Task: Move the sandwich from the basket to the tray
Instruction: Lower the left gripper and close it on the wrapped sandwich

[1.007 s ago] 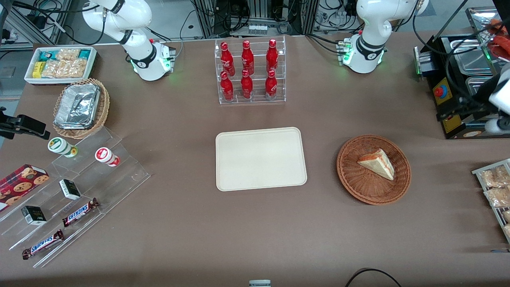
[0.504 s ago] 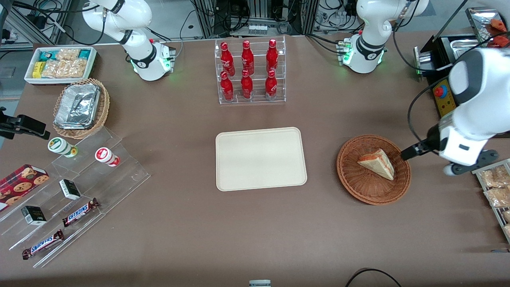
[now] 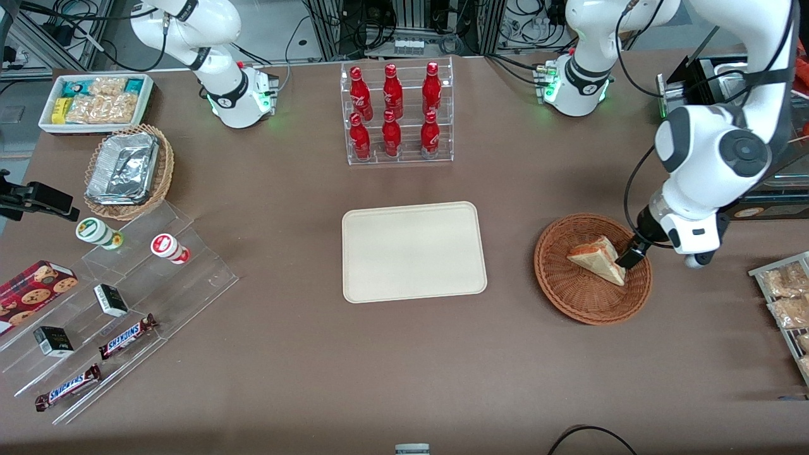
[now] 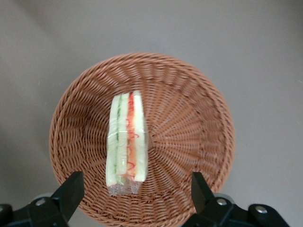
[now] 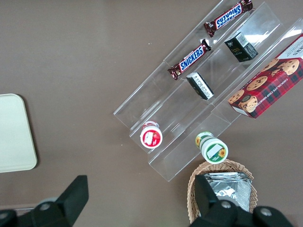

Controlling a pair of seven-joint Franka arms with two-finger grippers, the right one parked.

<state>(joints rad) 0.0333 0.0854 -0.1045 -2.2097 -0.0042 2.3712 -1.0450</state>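
Reddish-brown wicker, woven in tight rings, formed the round shallow basket that sat directly beneath the gripper, whose two dark fingers stood spread wide apart and empty above the weave. Between those fingers, in the wrist view, lay the sandwich, a clear-wrapped wedge resting on edge in the basket, its pale bread slices striped lengthwise with green and red filling. From the front, the gripper hung at the basket's rim on the working arm's side, just beside the triangular sandwich. The gripper was not touching the wrapping. Well apart from the gripper, toward the parked arm's end of the matte brown desk, lay the flat cream-beige tray, a smooth rectangle with rounded corners and a low rim.
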